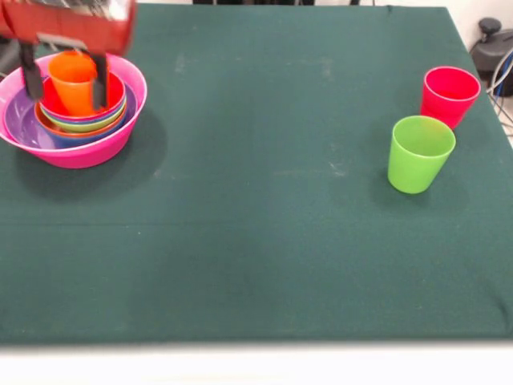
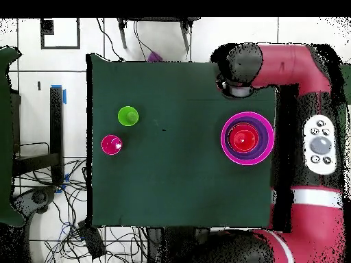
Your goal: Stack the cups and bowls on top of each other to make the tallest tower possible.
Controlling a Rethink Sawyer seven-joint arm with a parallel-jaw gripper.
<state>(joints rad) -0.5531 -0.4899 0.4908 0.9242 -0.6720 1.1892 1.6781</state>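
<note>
My gripper [image 1: 66, 80] is above and in front of the orange cup [image 1: 72, 83], which sits in the bowl stack [image 1: 76, 144]; fingers spread, apparently not pinching. A lift now would not snag it or tip the stack. Green cup [image 1: 419, 152] and red cup [image 1: 449, 95] stand far off.

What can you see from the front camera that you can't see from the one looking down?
Only the front view shows the orange cup standing in the bowls, with the open tool in front of it. The overhead view shows more of the robot's big red arm and the cables on the floor. Both show the lime green cup, the red-pink cup, the big pink bowl and the green table.
</note>
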